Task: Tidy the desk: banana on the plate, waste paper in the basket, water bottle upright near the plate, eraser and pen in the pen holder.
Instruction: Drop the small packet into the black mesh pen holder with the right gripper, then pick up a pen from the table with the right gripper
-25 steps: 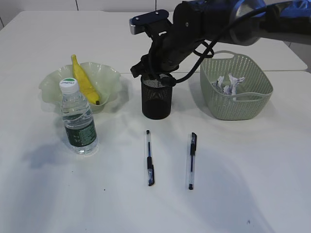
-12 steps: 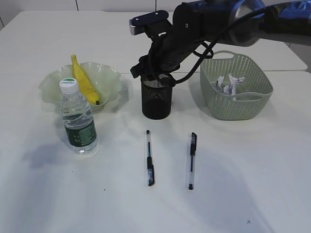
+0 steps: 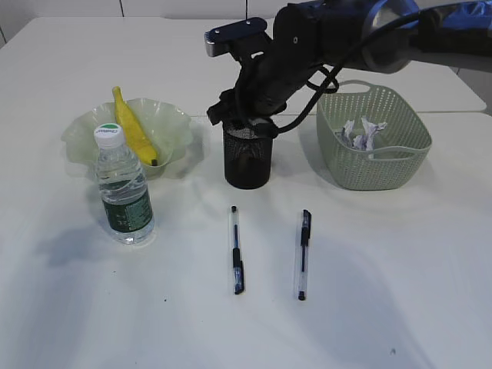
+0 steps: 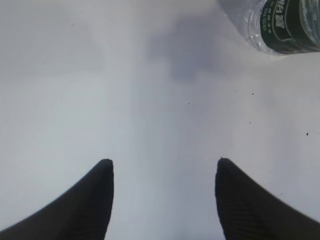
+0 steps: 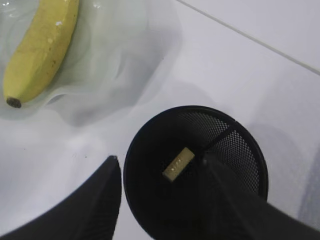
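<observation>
Glossy black, bulky-jointed right robot arm (image 3: pixel 323 46) w/ looped black cables, a flat grey-blue camera block at the wrist & dark, ribbed, tapered gripper fingers (image 5: pixel 95 210); left gripper fingers (image 4: pixel 90 205) likewise black, ribbed.

The right pincer (image 5: pixel 160 167) is above the pen holder (image 3: pixel 247 157).

yellow banana (image 3: pixel 134 128) in a pale green plate (image 3: pixel 84 131); clear water bottle (image 3: pixel 123 190) with green cap and dark green label; black mesh pen holder (image 3: pixel 247 157) containing a tan eraser (image 5: pixel 178 164); pale green lattice basket (image 3: pixel 384 157); white tabletop (image 3: pixel 384 292).
</observation>
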Motion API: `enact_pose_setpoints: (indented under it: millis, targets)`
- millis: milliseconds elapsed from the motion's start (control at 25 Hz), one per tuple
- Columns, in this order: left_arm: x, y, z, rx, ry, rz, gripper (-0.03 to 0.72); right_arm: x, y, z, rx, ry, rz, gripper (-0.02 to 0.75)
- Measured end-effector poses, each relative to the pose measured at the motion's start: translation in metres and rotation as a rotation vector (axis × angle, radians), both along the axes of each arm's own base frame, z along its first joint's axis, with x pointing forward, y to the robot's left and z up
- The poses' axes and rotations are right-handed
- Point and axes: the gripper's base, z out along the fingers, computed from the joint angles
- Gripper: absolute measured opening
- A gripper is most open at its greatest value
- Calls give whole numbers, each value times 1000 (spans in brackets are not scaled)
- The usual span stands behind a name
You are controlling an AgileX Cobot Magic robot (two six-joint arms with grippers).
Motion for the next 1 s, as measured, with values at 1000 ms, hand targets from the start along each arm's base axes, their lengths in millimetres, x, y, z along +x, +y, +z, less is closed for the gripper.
enact_pose_setpoints:
  millis: [1000]
  targets:
    - [-12, 2, 26, 18, -132, -1, 440, -49, -26, 34, -119, 467, -238, 382]
